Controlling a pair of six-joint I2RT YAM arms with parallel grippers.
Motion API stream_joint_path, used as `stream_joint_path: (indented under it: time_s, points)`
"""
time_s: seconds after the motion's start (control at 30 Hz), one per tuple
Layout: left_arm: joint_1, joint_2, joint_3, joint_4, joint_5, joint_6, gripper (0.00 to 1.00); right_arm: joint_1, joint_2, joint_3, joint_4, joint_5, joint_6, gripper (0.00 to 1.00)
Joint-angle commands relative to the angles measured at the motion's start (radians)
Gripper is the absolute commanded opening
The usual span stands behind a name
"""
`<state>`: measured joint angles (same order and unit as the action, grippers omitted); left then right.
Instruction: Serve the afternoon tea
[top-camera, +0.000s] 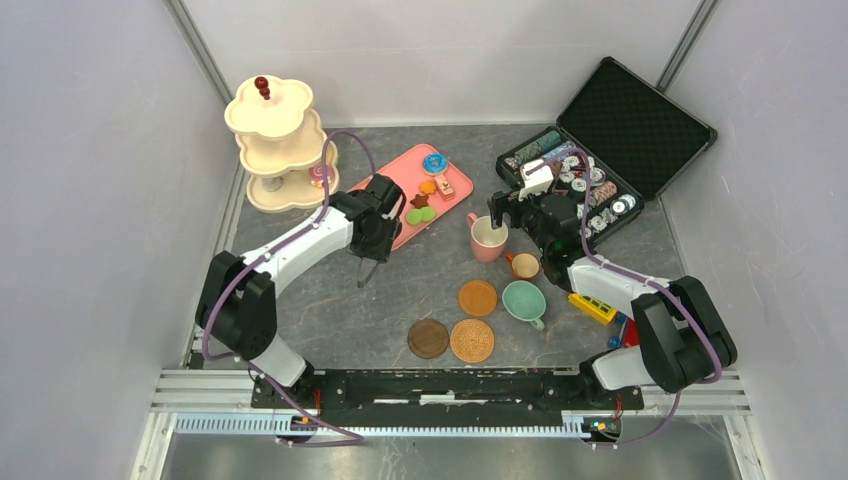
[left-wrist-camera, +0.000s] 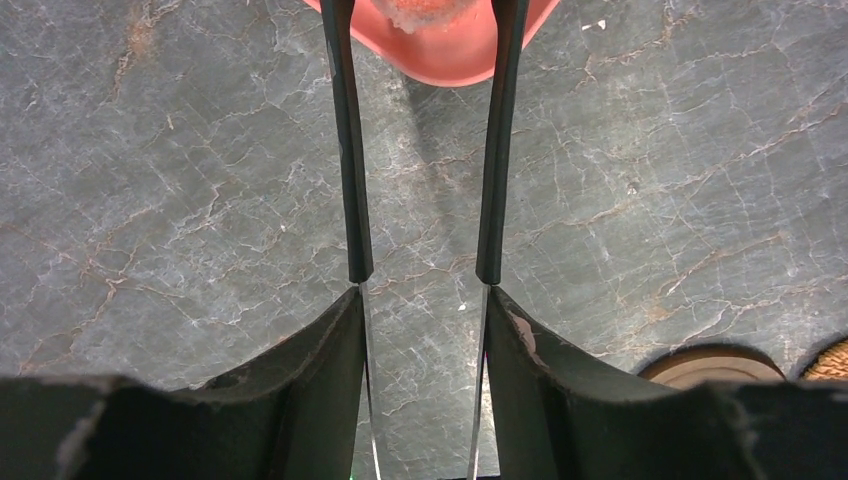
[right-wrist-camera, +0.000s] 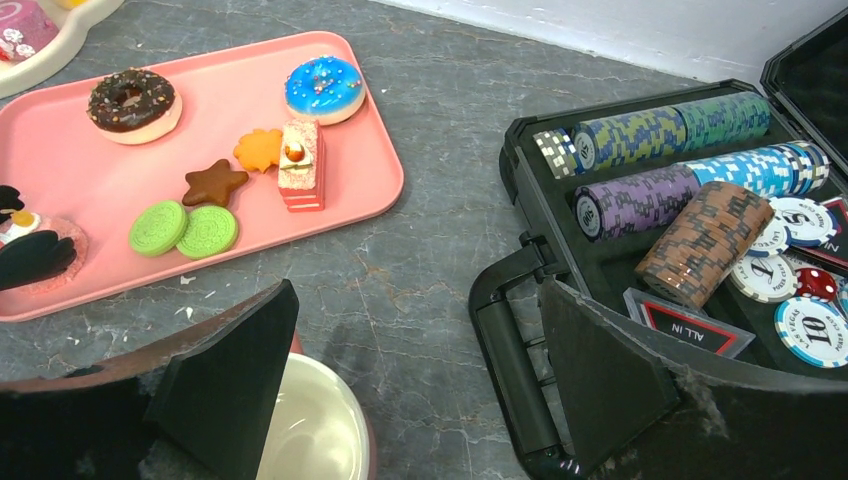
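Note:
My left gripper (left-wrist-camera: 422, 300) is shut on a pair of tongs (left-wrist-camera: 345, 150). Their black tips reach the near edge of the pink tray (left-wrist-camera: 450, 60), either side of a pink pastry (right-wrist-camera: 50, 245). The tray (top-camera: 452, 192) holds donuts (right-wrist-camera: 323, 88), a cake slice (right-wrist-camera: 300, 165), a brown star (right-wrist-camera: 215, 183) and green cookies (right-wrist-camera: 185, 228). My right gripper (right-wrist-camera: 415, 300) is open, its left finger over the rim of the pink cup (right-wrist-camera: 320, 430). The cream stand (top-camera: 270, 140) stands at the far left. The brown cup (top-camera: 524, 265), teal cup (top-camera: 523, 300) and three coasters (top-camera: 477, 297) lie in front.
An open black case of poker chips (top-camera: 590, 170) lies at the far right, its handle (right-wrist-camera: 510, 350) close to my right gripper. A yellow block (top-camera: 592, 307) lies by the right arm. Grey walls close in the table on three sides.

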<state>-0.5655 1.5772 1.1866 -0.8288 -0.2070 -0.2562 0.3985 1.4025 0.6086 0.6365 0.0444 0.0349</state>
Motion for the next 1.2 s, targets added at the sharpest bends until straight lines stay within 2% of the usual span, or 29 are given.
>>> stream_joint_path:
  time_s: [0.0,0.13,0.4,0.6,0.87,1.17]
  points:
    - [-0.008,0.019,0.038,0.015,-0.009,0.015,0.5,0.002,-0.002,0.016,0.017,0.015,-0.021,0.98]
    - [-0.011,0.023,0.036,0.016,-0.003,0.012,0.52,0.002,-0.005,0.015,0.017,0.014,-0.019,0.98]
    - [-0.013,0.008,0.059,0.001,-0.048,0.008,0.33,0.001,-0.003,0.016,0.016,0.01,-0.016,0.98]
    - [-0.013,-0.025,0.081,0.006,-0.113,0.008,0.32,0.002,-0.006,0.017,0.022,-0.005,-0.008,0.98]
    - [-0.013,-0.056,0.105,0.031,-0.13,0.012,0.22,0.002,0.002,0.02,0.015,0.004,-0.012,0.98]
    - [0.003,-0.092,0.097,0.032,-0.29,0.012,0.2,0.002,0.006,0.022,0.015,0.0,-0.012,0.98]
